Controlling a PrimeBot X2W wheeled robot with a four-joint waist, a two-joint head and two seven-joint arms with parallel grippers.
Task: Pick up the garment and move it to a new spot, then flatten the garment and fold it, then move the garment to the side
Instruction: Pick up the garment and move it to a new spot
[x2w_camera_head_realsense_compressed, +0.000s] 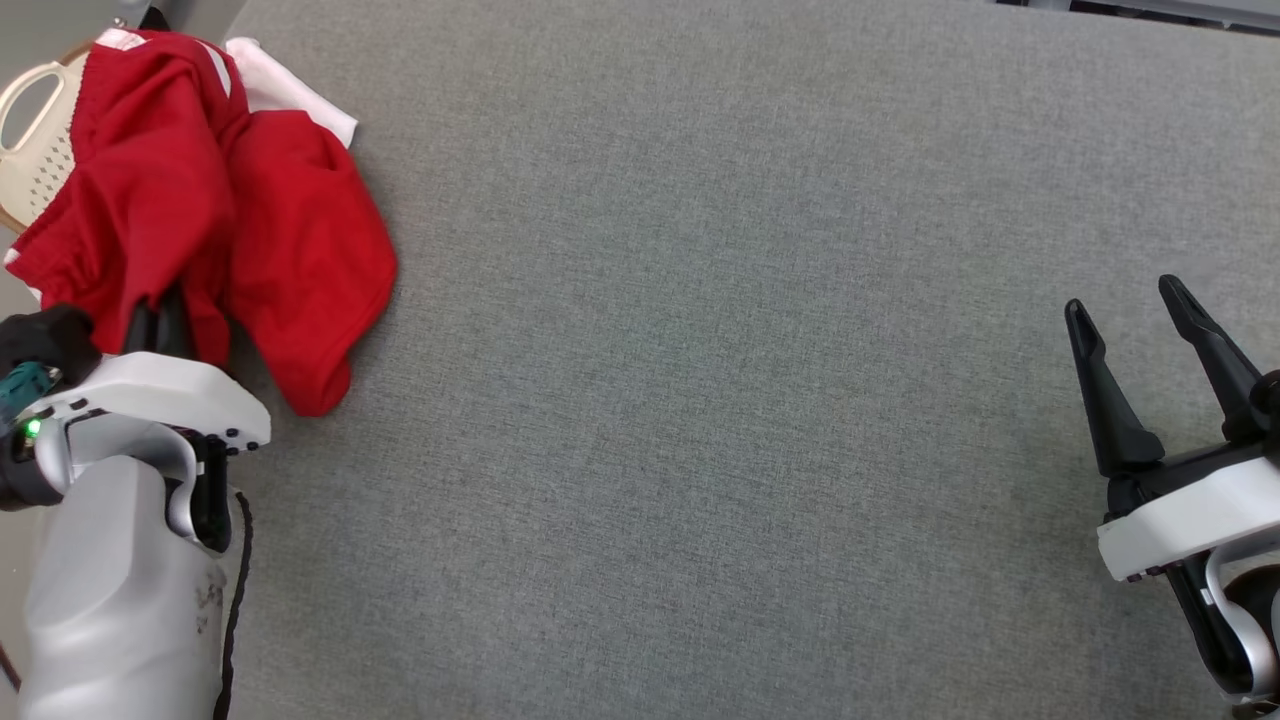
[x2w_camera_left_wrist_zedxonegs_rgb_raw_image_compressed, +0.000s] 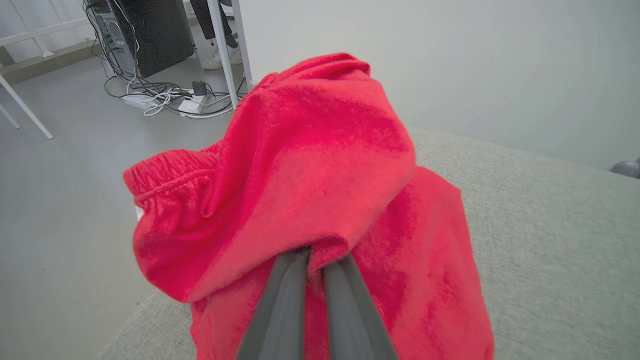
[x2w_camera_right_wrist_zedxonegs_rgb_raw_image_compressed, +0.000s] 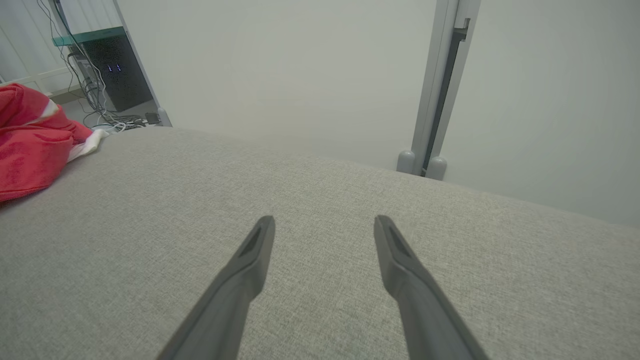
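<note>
Red garment (x2w_camera_head_realsense_compressed: 200, 200) with white trim, grey table cloth (x2w_camera_head_realsense_compressed: 750, 400), beige basket (x2w_camera_head_realsense_compressed: 35, 150)

The table (x2w_camera_head_realsense_compressed: 700, 400) is free across its middle and right part. In the far left corner the garment (x2w_camera_head_realsense_compressed: 290, 230) is heaped, partly over a basket (x2w_camera_head_realsense_compressed: 35, 165) beside the edge. The right gripper (x2w_camera_head_realsense_compressed: 1122, 295) stands near the right edge.

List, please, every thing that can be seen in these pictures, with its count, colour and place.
garment: one, red, crumpled at the table's far left, partly over the basket
white cloth: one, white, at the garment's far edge; perhaps part of it
basket: one, beige, beside the table's left edge
table: one, grey fabric top
computer tower: one, black, on the floor
cables: a tangle, black and white, by the tower
left gripper: one, dark, shut on the garment
right gripper: one, dark, open, at the table's right
</note>
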